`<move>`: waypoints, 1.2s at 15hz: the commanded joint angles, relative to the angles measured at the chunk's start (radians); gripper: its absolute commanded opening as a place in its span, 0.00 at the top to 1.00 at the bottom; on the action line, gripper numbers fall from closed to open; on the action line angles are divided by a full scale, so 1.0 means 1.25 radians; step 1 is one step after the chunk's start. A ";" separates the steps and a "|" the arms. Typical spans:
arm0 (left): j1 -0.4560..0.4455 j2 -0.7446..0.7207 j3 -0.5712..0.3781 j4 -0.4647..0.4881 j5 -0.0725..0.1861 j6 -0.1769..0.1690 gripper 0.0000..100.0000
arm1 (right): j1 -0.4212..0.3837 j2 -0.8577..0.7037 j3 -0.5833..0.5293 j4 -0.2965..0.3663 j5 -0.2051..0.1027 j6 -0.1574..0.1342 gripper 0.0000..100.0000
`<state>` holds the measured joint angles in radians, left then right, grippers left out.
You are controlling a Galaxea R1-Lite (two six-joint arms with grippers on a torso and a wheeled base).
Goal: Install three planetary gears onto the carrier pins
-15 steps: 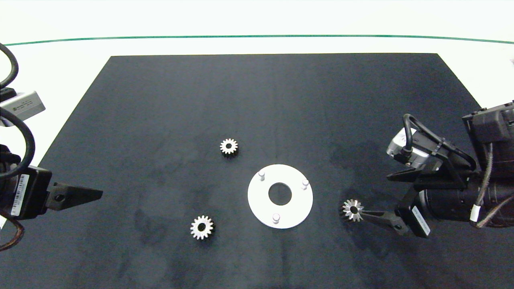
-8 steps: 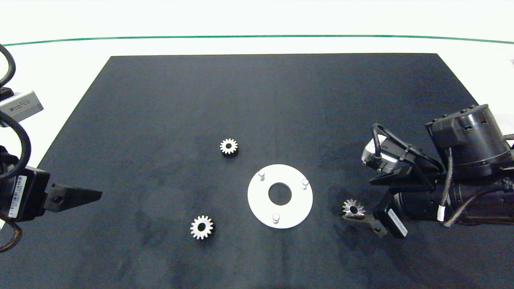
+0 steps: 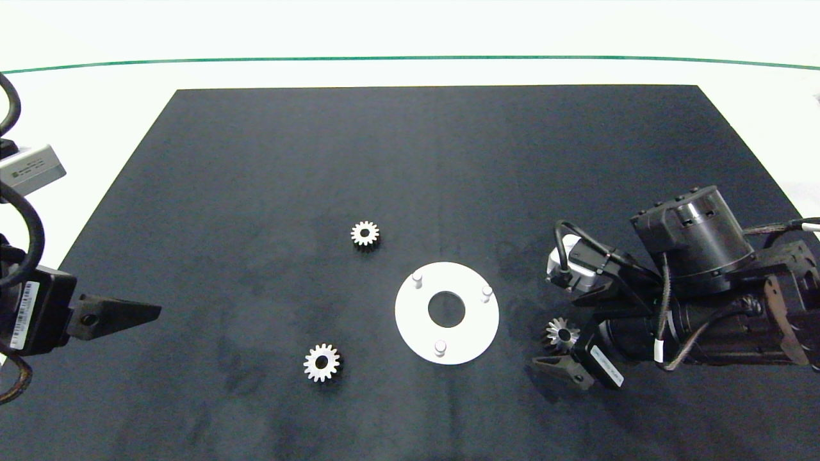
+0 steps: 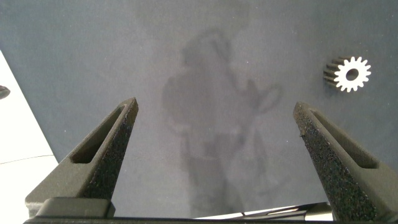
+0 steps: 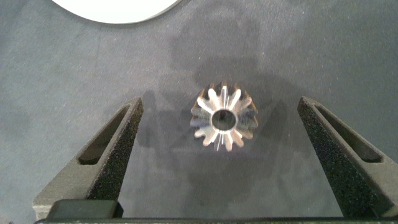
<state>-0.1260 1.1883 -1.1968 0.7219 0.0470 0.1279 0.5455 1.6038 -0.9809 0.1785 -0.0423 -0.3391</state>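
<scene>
Straddling the gear (image 5: 223, 121) beside the white disc (image 3: 410, 320), the right gripper (image 5: 224, 155) is holding its jaws released; the left gripper (image 4: 217, 155) is idling, jaws released, at the counter's left edge.

Flat white round disc (image 5: 115, 7): cut off by right wrist view's edge, only a curved sliver shows.
Dark left arm (image 3: 32, 314): mostly outside head view's left edge.
Right gripper's far grey finger: partly hidden under wrist hardware in head view.

A black mat (image 3: 435, 160) covers a white table (image 3: 410, 70); a thin green line (image 3: 410, 58) curves beyond it.
</scene>
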 commanded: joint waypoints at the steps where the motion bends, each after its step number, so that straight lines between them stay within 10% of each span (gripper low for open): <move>1: 0.000 -0.007 0.000 0.003 0.000 0.001 0.00 | 0.000 0.012 -0.001 -0.010 -0.014 -0.004 0.00; 8: 0.000 -0.014 0.000 0.003 0.000 0.001 0.00 | 0.000 0.019 0.008 -0.014 -0.064 -0.027 0.00; 18: 0.001 -0.017 0.000 0.003 0.000 0.001 0.00 | 0.000 0.012 0.020 -0.015 -0.064 -0.029 0.16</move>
<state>-0.1249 1.1698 -1.1964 0.7219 0.0470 0.1283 0.5455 1.6221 -0.9587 0.1596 -0.1226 -0.3736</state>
